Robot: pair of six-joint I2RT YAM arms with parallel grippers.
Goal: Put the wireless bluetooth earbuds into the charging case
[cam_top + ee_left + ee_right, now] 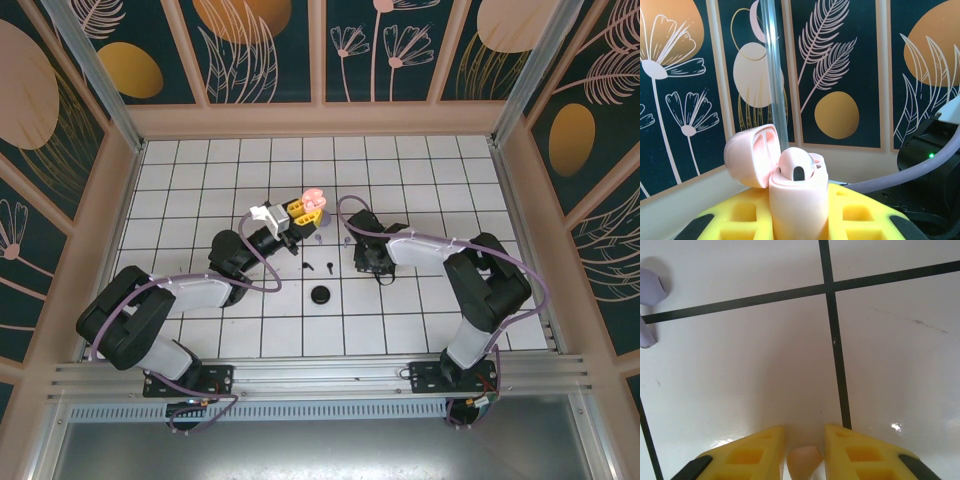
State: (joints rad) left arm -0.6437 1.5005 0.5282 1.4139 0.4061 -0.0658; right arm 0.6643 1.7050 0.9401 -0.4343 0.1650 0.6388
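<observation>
White gridded tabletop (200, 200) sits boxed in by dark botanical wall panels (840, 75). At 12 o'clock from its middle, the left claw (303, 209) pinches an open pale-pink plastic charging case (799, 200) upright and raised, with its hinged lid (751, 155) swung back, probably to present the sockets. One rounded pink earbud (796, 167) sits inside. At 3 o'clock, the right claw (805, 437) points down with a second small pink earbud (804, 462) between its open yellow fingers (750, 455), likely bound for that case. A lilac earbud (650, 287) lies on the tiles at its 10 o'clock.

One pink case (800, 205), one black case (320, 295), two black earbuds (328, 267), two pink earbuds (802, 462).
</observation>
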